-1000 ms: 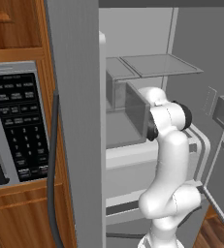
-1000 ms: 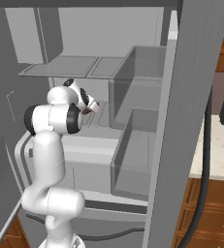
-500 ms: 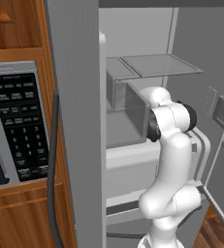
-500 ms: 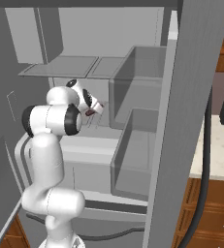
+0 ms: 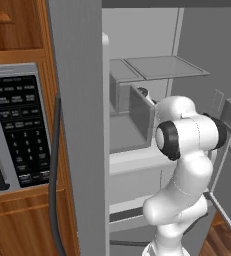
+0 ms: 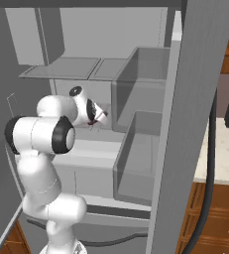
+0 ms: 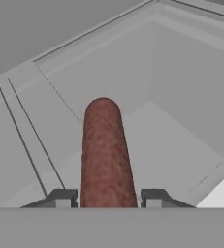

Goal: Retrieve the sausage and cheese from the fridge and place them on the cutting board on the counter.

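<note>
Two dark fingertips (image 7: pixel 62 197) of hand (image 7: pixel 106 199) clamped long reddish-brown speckled sausage (image 7: pixel 105 155), which pointed away from hand. Hand (image 6: pixel 100 117) sat inside open large grey fridge (image 6: pixel 195 64), below glass shelf (image 5: pixel 162 67), beside grey door bins (image 6: pixel 141 144). Beige speckled worktop (image 6: pixel 224 154) lay right of fridge door.

Kitchen. Open grey fridge (image 5: pixel 77 125) with bare shelves (door bins (image 6: pixel 136 149) too), a built-in oven panel (image 5: pixel 17 130) in wood cabinets (image 5: pixel 17 25), and a stone counter (image 6: pixel 220 154) at right.
</note>
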Available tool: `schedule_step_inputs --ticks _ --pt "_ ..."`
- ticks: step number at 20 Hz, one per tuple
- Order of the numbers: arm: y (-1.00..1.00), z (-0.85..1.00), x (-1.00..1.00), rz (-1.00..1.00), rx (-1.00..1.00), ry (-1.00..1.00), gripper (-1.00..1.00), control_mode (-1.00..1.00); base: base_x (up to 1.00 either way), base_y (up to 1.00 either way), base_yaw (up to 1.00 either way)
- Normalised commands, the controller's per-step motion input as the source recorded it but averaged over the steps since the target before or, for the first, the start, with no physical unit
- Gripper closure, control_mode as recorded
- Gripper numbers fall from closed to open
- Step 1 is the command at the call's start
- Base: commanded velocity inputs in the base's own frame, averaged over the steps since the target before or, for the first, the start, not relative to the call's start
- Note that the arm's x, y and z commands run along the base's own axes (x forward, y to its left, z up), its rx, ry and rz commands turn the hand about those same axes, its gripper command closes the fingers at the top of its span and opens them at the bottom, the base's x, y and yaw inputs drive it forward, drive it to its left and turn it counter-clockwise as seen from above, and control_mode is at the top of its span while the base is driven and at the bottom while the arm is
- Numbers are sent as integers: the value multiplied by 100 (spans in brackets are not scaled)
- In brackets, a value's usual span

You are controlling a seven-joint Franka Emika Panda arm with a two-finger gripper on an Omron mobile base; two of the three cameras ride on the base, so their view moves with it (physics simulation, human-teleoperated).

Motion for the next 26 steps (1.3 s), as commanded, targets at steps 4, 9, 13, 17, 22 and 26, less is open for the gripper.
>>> schedule_step_inputs --ticks 4,9,13,17,22,26 --pt "-33 49 -93 -1 9 0 100 -100 0 0 0" --pt "-28 64 -92 0 8 0 100 -100 0 0 0" --pt "-12 96 -80 0 1 0 100 -100 0 0 0" --pt "-10 87 -96 0 0 0 100 -100 0 0 0" --pt "-11 46 -100 3 0 0 100 -100 0 0 0" --pt "0 31 -100 19 -1 0 100 -100 0 0 0"
